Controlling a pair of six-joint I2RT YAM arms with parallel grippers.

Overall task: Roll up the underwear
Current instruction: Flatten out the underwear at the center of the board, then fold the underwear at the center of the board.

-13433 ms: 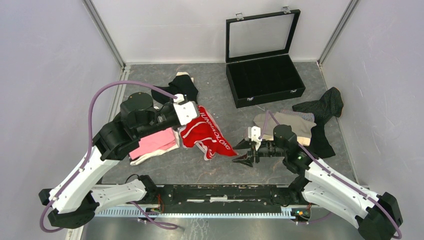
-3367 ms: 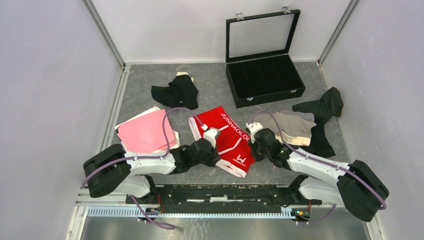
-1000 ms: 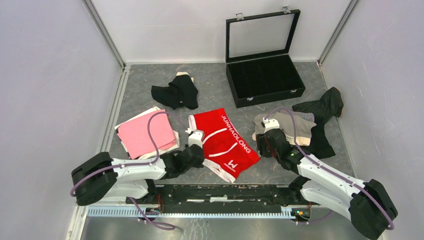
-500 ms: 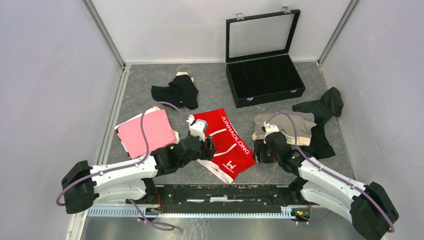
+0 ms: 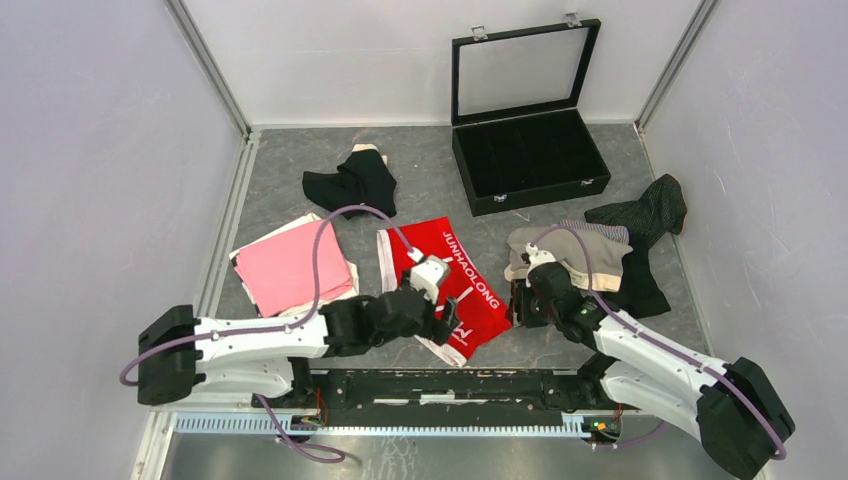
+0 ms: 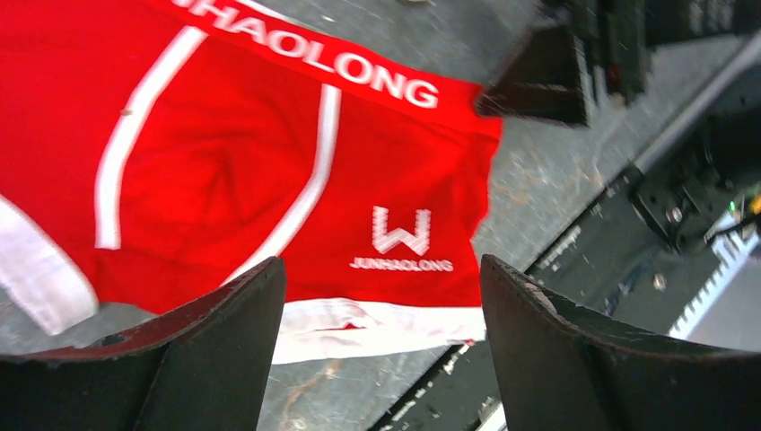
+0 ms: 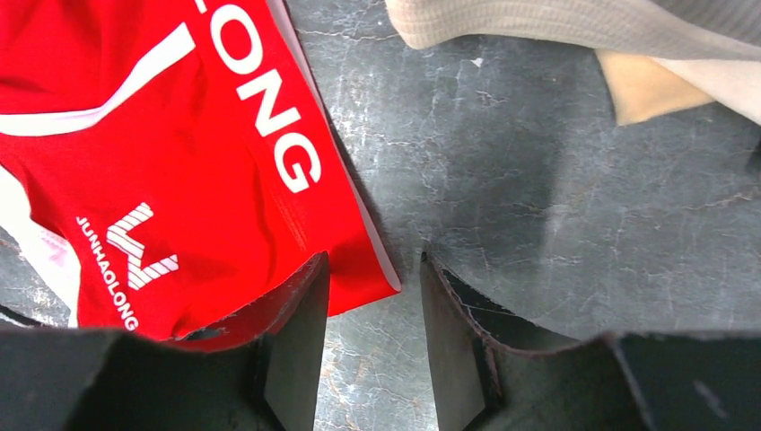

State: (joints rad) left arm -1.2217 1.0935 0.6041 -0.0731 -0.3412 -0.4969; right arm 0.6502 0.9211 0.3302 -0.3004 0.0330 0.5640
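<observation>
Near the front edge of the table (image 5: 420,170), the red underwear (image 5: 455,275) lies spread flat, presumably ready for rolling. The left gripper (image 6: 379,269) hovers over its hem, jaws wide apart and empty. The right gripper (image 7: 372,260) straddles the waistband corner, jaws apart and unclamped, likely to pin it. Count: five garments, namely red, pink pair (image 5: 295,272), black pair (image 5: 352,183), beige pair (image 5: 572,250), pinstriped pair (image 5: 645,215); one case (image 5: 530,150)

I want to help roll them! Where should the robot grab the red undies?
Best bet: pinch the red undies at the waistband's near corner, coming from the right, where the right pincer straddles it. They lie flat, so only edges and corners offer something to pinch.
</observation>
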